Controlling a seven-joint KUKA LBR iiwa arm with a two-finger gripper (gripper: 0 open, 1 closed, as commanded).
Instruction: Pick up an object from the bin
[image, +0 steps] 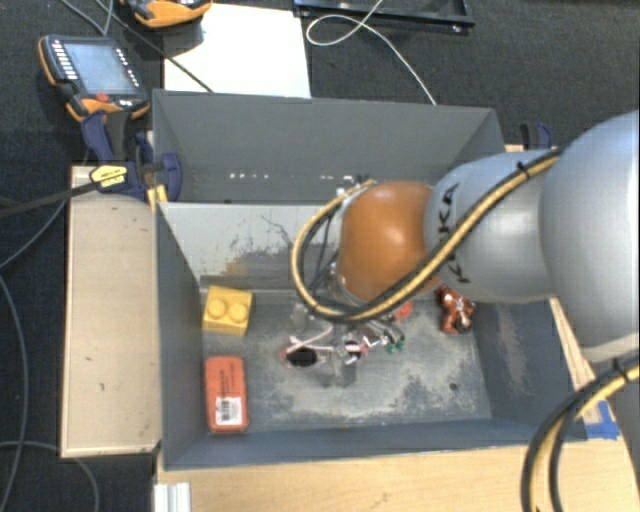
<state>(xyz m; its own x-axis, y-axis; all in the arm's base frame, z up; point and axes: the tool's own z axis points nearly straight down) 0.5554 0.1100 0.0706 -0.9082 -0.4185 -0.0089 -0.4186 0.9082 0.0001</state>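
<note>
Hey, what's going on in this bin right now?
A robot arm reaches in from the right, and its gripper is down near the floor of the grey bin, about the middle. A yellow block and a flat orange pack lie left of it in the view, a small reddish-brown figure right of it. Whether it has hold of anything cannot be told.

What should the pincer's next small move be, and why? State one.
Probably ease straight down slightly: the pincer hangs in the middle of the grey metal bin, beside a small dark-and-pink thing, while the yellow studded block and the orange labelled rectangular bar lie apart to the view's left.
</note>
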